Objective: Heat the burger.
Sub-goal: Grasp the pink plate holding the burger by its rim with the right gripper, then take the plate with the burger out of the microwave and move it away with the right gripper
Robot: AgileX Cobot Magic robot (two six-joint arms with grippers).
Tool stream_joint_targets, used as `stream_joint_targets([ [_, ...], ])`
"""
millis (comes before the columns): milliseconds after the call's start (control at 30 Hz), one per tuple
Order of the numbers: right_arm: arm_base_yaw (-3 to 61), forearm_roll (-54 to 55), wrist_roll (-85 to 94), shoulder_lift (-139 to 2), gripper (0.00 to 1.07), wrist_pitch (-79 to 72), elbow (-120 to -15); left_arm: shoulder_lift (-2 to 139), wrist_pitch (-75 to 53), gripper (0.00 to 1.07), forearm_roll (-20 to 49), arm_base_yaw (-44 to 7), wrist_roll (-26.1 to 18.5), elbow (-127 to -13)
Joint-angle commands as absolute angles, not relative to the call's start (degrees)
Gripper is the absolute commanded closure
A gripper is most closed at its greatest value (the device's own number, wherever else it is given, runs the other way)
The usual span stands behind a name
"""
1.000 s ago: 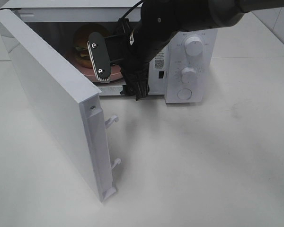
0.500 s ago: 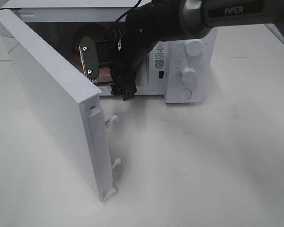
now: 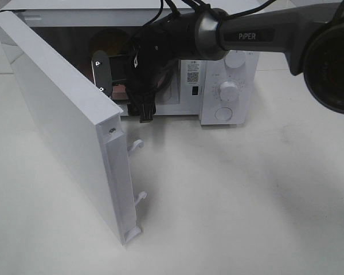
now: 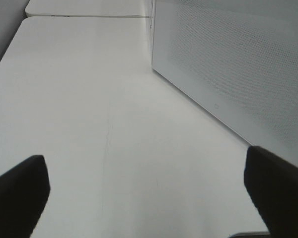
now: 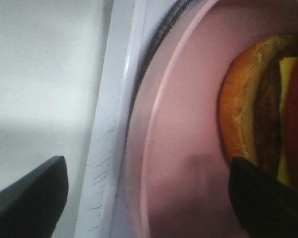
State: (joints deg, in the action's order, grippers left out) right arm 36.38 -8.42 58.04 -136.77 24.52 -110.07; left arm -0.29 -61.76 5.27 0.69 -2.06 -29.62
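Inspector: Burger (image 5: 260,104) sits on the pink plate (image 5: 179,148) inside the microwave (image 3: 229,86); door (image 3: 63,137) stands wide open. Right gripper (image 3: 112,71) is at the cavity mouth, jaws wide, nothing between them; the near rim of the plate lies in the gap, untouched as far as I can tell.

Clerk: And the left?

Inspector: Left gripper (image 4: 149,193) hangs over bare table (image 4: 89,99) beside the microwave's perforated side; jaws wide, empty.

Clerk: The step, in your judgement?

Inspector: Moving the right arm in to the plate; afterwards draw straight out, level, so neither finger catches the plate rim or sill; only then swing the door shut; pushing the panel near its free edge should close it without shifting the oven.

Clerk: What do the views add?

Inspector: The high view shows door, dials and arm, but the arm hides the burger; only the right wrist view shows bun, patty, cheese and plate rim; the left wrist view alone shows the left gripper.
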Motion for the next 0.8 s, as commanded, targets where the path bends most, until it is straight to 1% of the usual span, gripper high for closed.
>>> stream_joint_targets([
  [33,35.35,-8.25,57.35,-138.66,0.24,25.04,-112.93,-1.26,-61.42,0.07,5.56,0.74,-2.01,-29.62],
  [133,35.35,-8.25,57.35,-139.00,0.25,24.98,-113.39,-1.26,-61.42,0.07,5.56,0.74,-2.01,-29.62],
  [167,35.29,-8.42,57.35,-139.40,0.28,24.98,-114.08,-1.26,-61.42,0.07,5.56,0.74,-2.01,-29.62],
  [200,35.29,-8.54,57.70,-139.86,0.36,25.04,-114.76,-1.26,-61.42,0.07,5.56,0.74,-2.01,-29.62],
  [233,35.29,-8.54,57.70,-139.86,0.36,25.04,-114.76,-1.26,-61.42,0.07,5.56,0.74,-2.01,-29.62],
  [267,35.29,-8.54,57.98,-140.03,0.42,25.04,-114.94,-1.26,-61.42,0.07,5.56,0.74,-2.01,-29.62],
  [300,35.29,-8.54,58.50,-140.03,0.56,24.98,-115.16,-1.26,-61.42,0.07,5.56,0.74,-2.01,-29.62],
  [333,35.29,-8.54,58.50,-140.03,0.56,24.98,-115.16,-1.26,-61.42,0.07,5.56,0.74,-2.01,-29.62],
  [367,35.41,-8.48,58.67,-140.03,0.63,24.98,-115.22,-1.26,-61.42,0.07,5.56,0.74,-2.01,-29.62],
  [400,35.41,-8.37,58.79,-139.86,0.82,25.10,-115.34,-1.26,-61.42,0.07,5.56,0.74,-2.01,-29.62],
  [433,35.41,-8.37,58.79,-139.86,0.82,25.10,-115.34,-1.26,-61.42,0.07,5.56,0.74,-2.01,-29.62],
  [467,35.47,-8.25,58.79,-139.80,0.99,25.10,-115.34,-1.26,-61.42,0.07,5.56,0.74,-2.01,-29.62],
  [500,35.47,-8.25,58.79,-139.80,0.99,25.10,-115.34,-1.26,-61.42,0.07,5.56,0.74,-2.01,-29.62],
  [533,35.47,-8.08,58.79,-139.74,1.05,25.21,-115.34,-1.26,-61.42,0.07,5.56,0.74,-2.01,-29.62],
  [600,35.47,-7.85,58.79,-139.74,1.07,25.10,-115.34,-1.26,-61.42,0.07,5.56,0.74,-2.01,-29.62],
  [800,36.10,-7.85,59.19,-139.46,1.07,25.44,-115.34,-1.26,-61.42,0.07,5.56,0.74,-2.01,-29.62],
])
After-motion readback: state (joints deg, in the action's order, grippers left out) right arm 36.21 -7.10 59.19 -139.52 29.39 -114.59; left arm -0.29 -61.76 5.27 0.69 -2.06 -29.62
